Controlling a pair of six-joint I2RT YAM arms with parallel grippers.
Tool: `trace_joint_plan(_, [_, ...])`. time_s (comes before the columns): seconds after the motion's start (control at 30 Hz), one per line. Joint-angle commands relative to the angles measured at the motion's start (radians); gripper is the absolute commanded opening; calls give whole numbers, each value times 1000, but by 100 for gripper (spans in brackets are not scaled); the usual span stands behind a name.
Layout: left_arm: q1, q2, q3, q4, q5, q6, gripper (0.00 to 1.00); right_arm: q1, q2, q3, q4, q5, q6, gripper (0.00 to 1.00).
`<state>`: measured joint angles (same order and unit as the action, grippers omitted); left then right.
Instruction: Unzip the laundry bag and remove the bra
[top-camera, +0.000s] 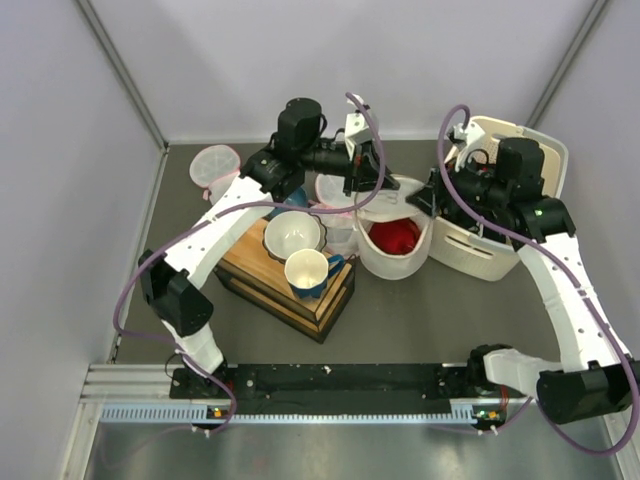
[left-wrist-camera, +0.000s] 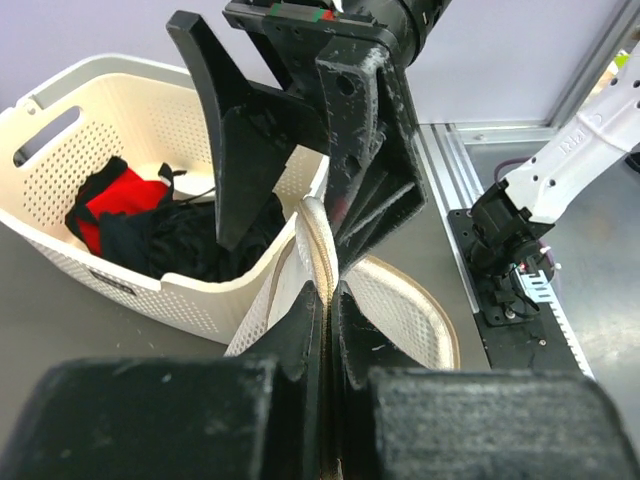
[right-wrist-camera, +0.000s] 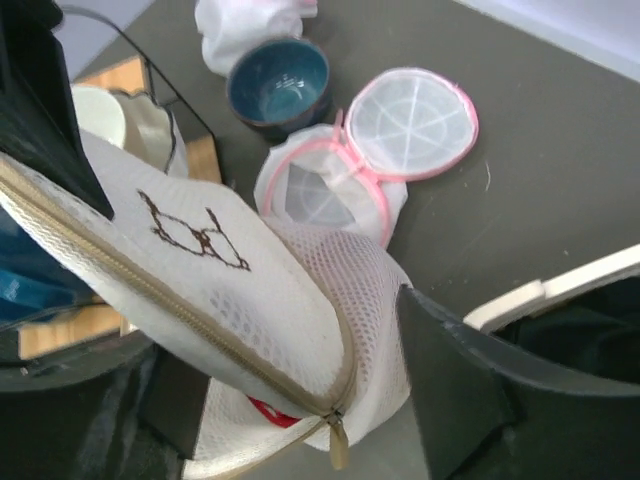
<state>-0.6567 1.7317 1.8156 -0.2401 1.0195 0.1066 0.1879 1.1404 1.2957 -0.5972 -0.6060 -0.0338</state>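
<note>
Pinching the zip-edged rim of the white translucent mesh drum-shaped laundry bag, the left gripper was clenched; the right gripper hung released, jaws straddling that rim. The small bright red fabric bra lay inside, at nine o'clock of the cream perforated plastic basket. Reaching in, the right gripper could snag mesh and drag the bag loose.
</note>
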Motion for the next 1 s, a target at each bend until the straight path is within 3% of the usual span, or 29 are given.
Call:
trace_joint_plan(0.0, [15,22,77,22,99,-21,0,1,19,74,26,-37,-66,24])
trace_joint_plan(0.03, [20,26,82,24,94,-25,0,1,24,73,39,-38,-51,1])
trace_joint_plan(0.17, [46,57,74,154,16,-167,0,2,22,36,131,-110,26,0])
trace_joint_plan(0.2, [54,69,83,174,-14,-203,9,2,22,18,175,-112,73,0])
trace_joint_plan(0.3, [92,135,142,232,-50,-375,59,2,30,-2,226,-25,195,0])
trace_joint_plan(0.33, [115,150,155,270,-76,-419,61,2,35,-6,243,36,219,0])
trace_joint_plan(0.47, [175,172,139,285,-278,-580,64,15,39,-33,293,179,288,0])
trace_joint_plan(0.67, [186,124,76,199,-470,-680,60,62,51,-59,333,438,266,0])
trace_joint_plan(0.97, [160,161,71,200,-378,-930,59,123,75,-139,442,488,226,0])
